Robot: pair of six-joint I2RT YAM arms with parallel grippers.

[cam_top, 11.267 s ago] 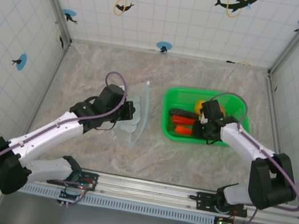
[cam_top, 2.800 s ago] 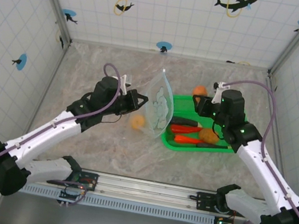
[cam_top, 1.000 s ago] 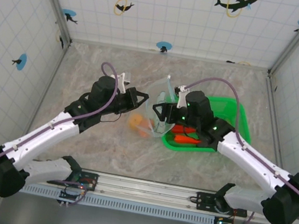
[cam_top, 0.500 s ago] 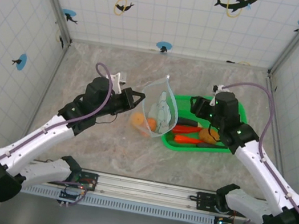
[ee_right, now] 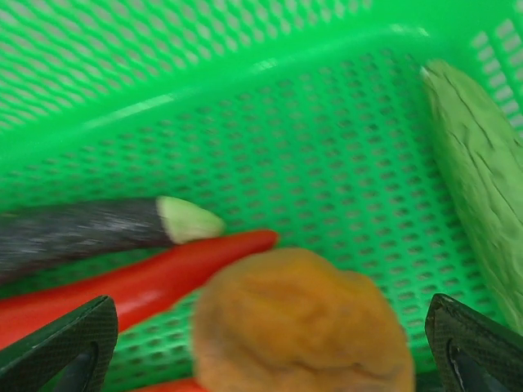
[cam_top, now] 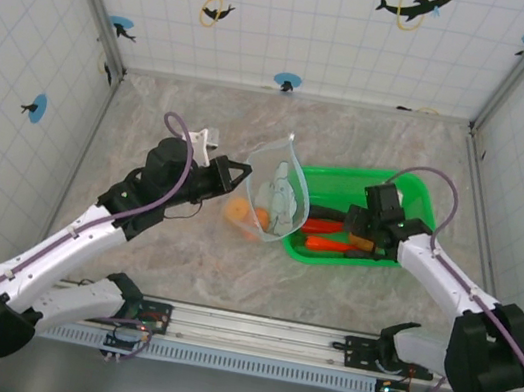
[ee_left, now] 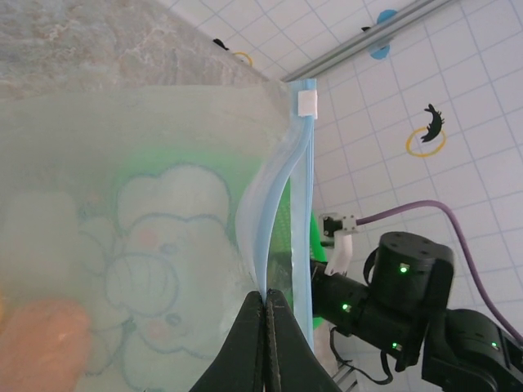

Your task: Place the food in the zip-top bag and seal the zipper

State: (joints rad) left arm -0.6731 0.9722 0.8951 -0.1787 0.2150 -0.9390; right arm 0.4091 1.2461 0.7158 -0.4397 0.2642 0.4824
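We find the zip-top bag [cam_top: 278, 194] at mid-frame, the basket [cam_top: 346, 177] just right of it holding the long pieces [cam_top: 326, 245] and a round piece [ee_right: 302, 327], and a second round piece [cam_top: 237, 212] at the bag's lower left.

A green mesh basket [cam_top: 347, 173] sits on the marbled table [cam_top: 185, 112]. Behind the basket stand tiled walls [cam_top: 303, 21] with dolphin stickers [cam_top: 412, 4]; a metal rail [cam_top: 258, 333] runs in front of it.

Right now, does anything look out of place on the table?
Probably not. An orange round toy fruit seems to lie inside the clear elephant-print zip-top bag, rather than on the marbled table; through the plastic I cannot tell for sure.
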